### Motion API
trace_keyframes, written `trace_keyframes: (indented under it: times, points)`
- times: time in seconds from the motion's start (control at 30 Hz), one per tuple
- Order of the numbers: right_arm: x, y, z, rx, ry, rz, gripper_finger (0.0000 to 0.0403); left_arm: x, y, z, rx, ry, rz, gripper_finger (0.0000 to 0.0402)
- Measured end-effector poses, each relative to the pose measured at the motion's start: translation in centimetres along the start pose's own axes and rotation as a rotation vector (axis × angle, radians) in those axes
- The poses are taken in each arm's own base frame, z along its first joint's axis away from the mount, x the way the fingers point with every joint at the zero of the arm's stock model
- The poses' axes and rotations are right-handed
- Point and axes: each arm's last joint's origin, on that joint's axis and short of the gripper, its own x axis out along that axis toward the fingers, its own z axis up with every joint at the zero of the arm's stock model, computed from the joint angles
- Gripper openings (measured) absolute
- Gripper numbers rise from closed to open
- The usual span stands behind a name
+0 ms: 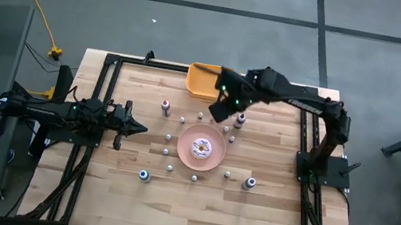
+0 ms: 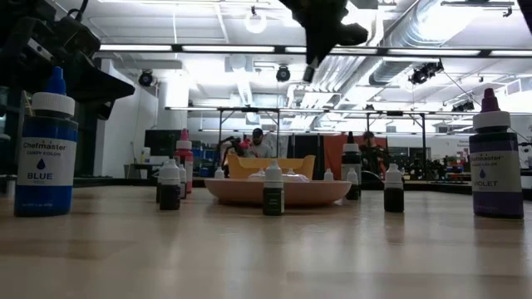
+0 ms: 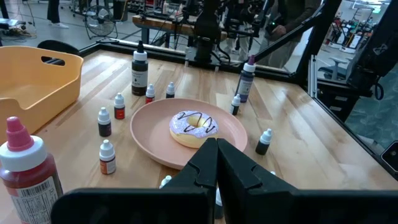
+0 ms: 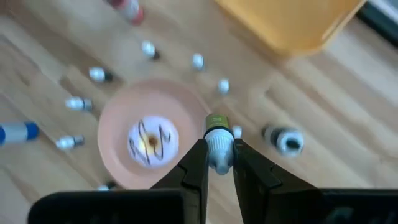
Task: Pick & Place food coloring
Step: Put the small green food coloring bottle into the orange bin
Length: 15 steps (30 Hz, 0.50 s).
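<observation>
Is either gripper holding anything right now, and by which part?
The right gripper pinches a tiny white-capped bottle by its cap end. The left gripper holds nothing.

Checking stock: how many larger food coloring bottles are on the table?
4, around the pink plate from above: blue bottle lower-left, red bottle upper-left, black bottle upper-right, violet bottle lower-right. None looks hidden.

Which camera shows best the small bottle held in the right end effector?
The right wrist view: the small bottle sits pinched between the right end effector fingers, white cap and greenish band visible, above the pink plate. The high view hides it under the arm. The low view shows only a blurry sliver. The left wrist view doesn't show it.
</observation>
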Motion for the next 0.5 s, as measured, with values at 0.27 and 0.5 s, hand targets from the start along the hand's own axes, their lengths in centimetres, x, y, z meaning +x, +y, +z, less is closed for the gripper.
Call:
trace_keyframes:
  times: [0.27, 0.5]
  points:
    - [1.7, -0.6, 4.6, -0.048, -0.003, 0.009, 0.0048, 0.0, 0.0, 0.0, 0.000, 0.000, 0.000, 0.0001]
    - [5.1, -2.6, 8.1, -0.037, 0.021, -0.031, 0.0053, 0.0, 0.0, 0.0, 0.000, 0.001, 0.000, 0.0001]
